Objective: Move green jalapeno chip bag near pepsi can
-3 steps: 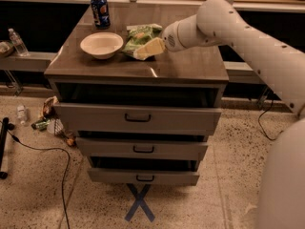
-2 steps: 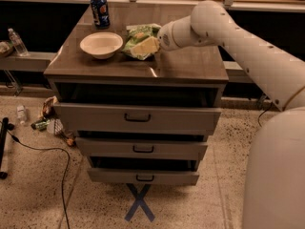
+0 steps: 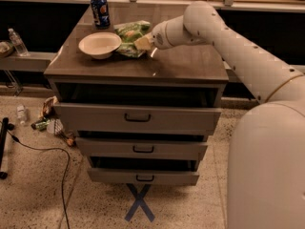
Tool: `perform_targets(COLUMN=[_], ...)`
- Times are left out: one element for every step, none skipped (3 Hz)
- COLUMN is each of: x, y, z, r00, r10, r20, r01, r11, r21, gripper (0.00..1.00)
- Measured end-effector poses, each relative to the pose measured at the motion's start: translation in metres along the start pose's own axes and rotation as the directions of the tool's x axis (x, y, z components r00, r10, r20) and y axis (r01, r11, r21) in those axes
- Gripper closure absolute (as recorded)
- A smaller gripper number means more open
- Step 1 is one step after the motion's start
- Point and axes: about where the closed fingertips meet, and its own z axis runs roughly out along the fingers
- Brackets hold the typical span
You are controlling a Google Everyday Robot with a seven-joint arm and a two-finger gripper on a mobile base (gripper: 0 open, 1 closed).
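Observation:
The green jalapeno chip bag (image 3: 129, 36) is a shiny light-green bag lying on the cabinet top, right of the white bowl (image 3: 99, 44). The pepsi can (image 3: 100, 12) stands upright at the back left of the top, behind the bowl and a little apart from the bag. My gripper (image 3: 143, 43) reaches in from the right on the white arm and sits at the bag's right edge, touching it.
The wooden drawer cabinet (image 3: 190, 66) has its three drawers partly pulled out. A clear plastic bottle (image 3: 17, 42) stands on a ledge at left. Litter and a black cable (image 3: 52, 151) lie on the floor at left. A blue X (image 3: 139, 203) marks the floor.
The gripper and the chip bag have shifted left and back across the cabinet top, closer to the bowl and the can.

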Motion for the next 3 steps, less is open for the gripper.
perform_targets(x=[-0.025, -0.046, -0.066], y=[-0.019, -0.033, -0.041], z=[0.01, 0.013, 0.018], r00=[0.996, 0.989, 0.982], r10=[-0.083, -0.139, -0.172], r20=[0.027, 0.051, 0.08], r01=[0.082, 0.134, 0.159], r11=[0.9956, 0.9862, 0.9772], r21=[0.046, 0.097, 0.141], gripper=[0.96, 1.0, 1.0])
